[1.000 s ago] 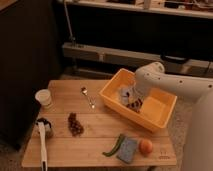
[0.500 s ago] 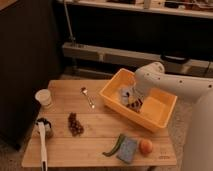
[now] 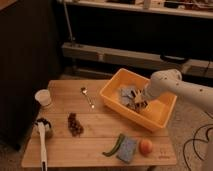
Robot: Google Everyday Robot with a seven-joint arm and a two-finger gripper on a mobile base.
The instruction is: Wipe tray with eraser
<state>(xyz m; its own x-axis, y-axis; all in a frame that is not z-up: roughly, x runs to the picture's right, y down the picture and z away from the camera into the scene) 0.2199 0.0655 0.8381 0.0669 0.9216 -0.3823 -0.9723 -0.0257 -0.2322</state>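
The yellow-orange tray (image 3: 160, 114) sits tilted on the right side of the wooden table. My gripper (image 3: 139, 101) reaches down into it from the right on a white arm (image 3: 170, 86). It is shut on a small striped block, the eraser (image 3: 140, 105), which is held up above the tray's floor near the middle. A grey-blue cloth (image 3: 127, 93) lies crumpled inside the tray just left of the gripper. The arm hides part of the tray's far right wall.
On the wooden table (image 3: 100, 131) are a white cup (image 3: 43, 97), a spoon (image 3: 88, 97), a bunch of dark grapes (image 3: 75, 124), a white-handled brush (image 3: 42, 144), a green chili (image 3: 114, 145), a blue sponge (image 3: 127, 149) and an orange fruit (image 3: 145, 146). Dark shelving stands behind.
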